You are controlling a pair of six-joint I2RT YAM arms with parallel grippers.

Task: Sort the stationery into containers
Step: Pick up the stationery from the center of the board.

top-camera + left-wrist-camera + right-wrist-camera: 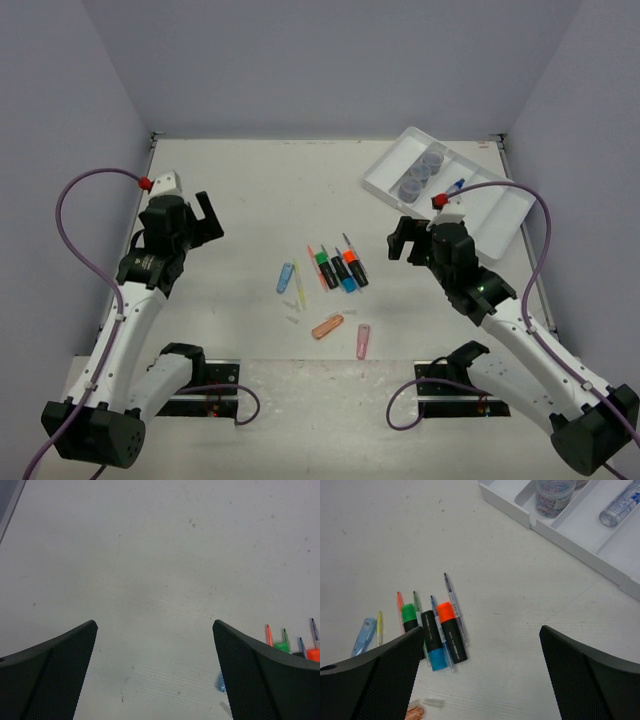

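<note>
Left gripper [210, 220] and right gripper [402, 242] spread jaws wide, empty; highlighters [340, 270] lie near-to-far, only blue's cap nearward

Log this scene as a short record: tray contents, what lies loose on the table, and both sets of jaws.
tray: far right of table; holds three pots and one blue-tipped tube
highlighters: three, loose at table centre, thin pens among them
capsules: blue capsule, orange capsule, pink capsule, all loose on table
left jaws: open, empty, over bare table
right jaws: open, empty, between highlighters and tray
</note>
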